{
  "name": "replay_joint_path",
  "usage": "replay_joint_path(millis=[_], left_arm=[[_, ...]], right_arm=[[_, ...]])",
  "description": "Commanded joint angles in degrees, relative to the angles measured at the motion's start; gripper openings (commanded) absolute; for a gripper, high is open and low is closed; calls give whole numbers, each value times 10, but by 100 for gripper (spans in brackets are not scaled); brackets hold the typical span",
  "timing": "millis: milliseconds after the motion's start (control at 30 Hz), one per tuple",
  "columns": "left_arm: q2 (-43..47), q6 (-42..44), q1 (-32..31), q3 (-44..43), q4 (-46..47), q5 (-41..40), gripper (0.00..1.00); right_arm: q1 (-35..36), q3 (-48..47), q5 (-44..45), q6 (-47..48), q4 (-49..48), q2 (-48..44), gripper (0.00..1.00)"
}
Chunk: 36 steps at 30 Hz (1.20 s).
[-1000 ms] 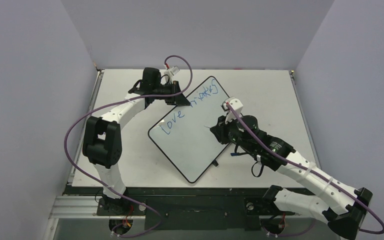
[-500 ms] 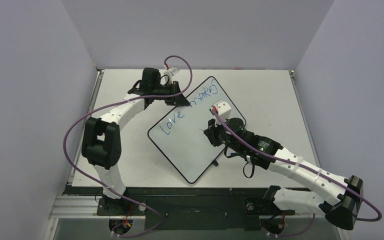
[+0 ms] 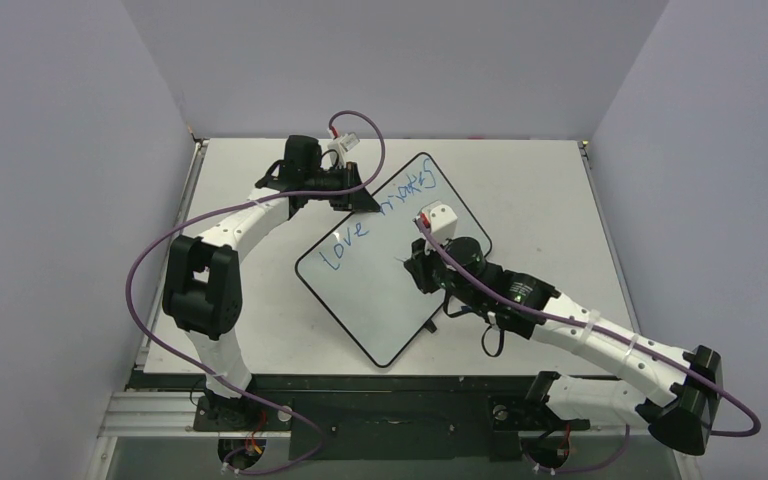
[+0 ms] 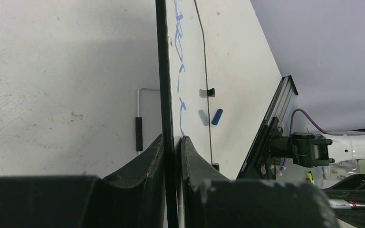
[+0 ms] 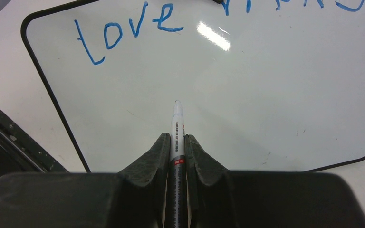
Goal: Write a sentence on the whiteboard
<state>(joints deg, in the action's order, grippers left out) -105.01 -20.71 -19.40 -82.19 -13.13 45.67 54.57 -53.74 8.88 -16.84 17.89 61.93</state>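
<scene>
Left pincer [image 4: 172, 137]: pinched on the black rim of the whiteboard [image 3: 380, 300], which lies slanted on the bench [image 3: 260, 330].
Right pincer [image 5: 176, 137]: pinched on a marker [image 5: 176, 118], tip over bare board just ahead; contact unclear.
Sentence [image 5: 123, 28]: blue "love" beyond the tip, leftward; a second word farther right.

The table [image 3: 550, 190] under me is matte white; seen close, its top [image 4: 52, 71] carries grey scuffs and a few dark specks [image 4: 71, 115]. A small blue cap [image 4: 217, 116] lies on its side on the tabletop, short of a dark rail [image 4: 266, 137]. Pale lavender walls [image 3: 60, 200] shut the table in on the left, back and right. A dark frame [image 3: 380, 385] crosses at the near edge. My marker [image 5: 177, 137] has a white barrel with small print, a red band and a pale tip.
</scene>
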Motion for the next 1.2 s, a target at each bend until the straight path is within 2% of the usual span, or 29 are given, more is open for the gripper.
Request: replay_joint_path(millis=[0, 333, 733, 1167], left_arm=[[23, 41, -13, 5, 7, 2, 0], [23, 40, -13, 6, 10, 2, 0], [21, 34, -13, 7, 17, 5, 0], [21, 24, -14, 8, 28, 13, 0]], right_arm=[[7, -18, -4, 13, -35, 9, 0], [39, -52, -40, 29, -48, 66, 0], [100, -97, -41, 32, -62, 155, 0], [109, -102, -23, 26, -69, 201, 0]])
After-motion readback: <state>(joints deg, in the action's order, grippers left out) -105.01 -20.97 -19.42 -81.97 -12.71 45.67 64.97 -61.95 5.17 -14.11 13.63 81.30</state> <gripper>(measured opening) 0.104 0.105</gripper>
